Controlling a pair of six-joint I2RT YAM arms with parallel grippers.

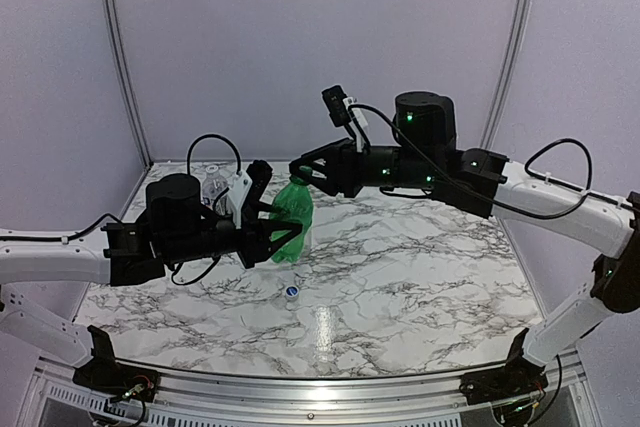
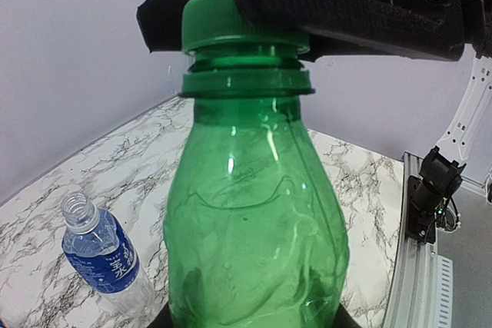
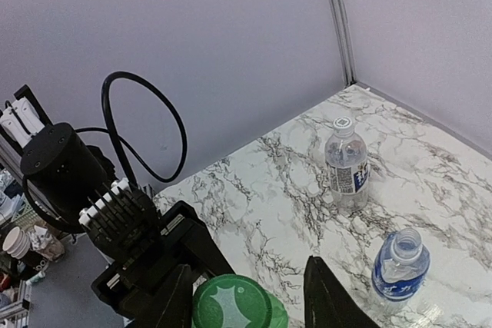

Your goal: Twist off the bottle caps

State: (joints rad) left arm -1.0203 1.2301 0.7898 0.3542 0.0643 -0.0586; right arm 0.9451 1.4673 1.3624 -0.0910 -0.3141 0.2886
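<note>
Above the marble table (image 1: 400, 277), green cap (image 3: 231, 303) sits between right fingers (image 3: 329, 301).

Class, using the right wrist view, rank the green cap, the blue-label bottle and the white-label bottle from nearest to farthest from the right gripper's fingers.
1. green cap, between the fingers.
2. blue-label bottle, lower right, uncapped.
3. white-label bottle, farther back, capped.

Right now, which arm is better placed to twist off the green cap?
The right. The right gripper straddles the green cap, one finger on each side; the left gripper is clamped around the green bottle, so it probably serves better as holder.
</note>
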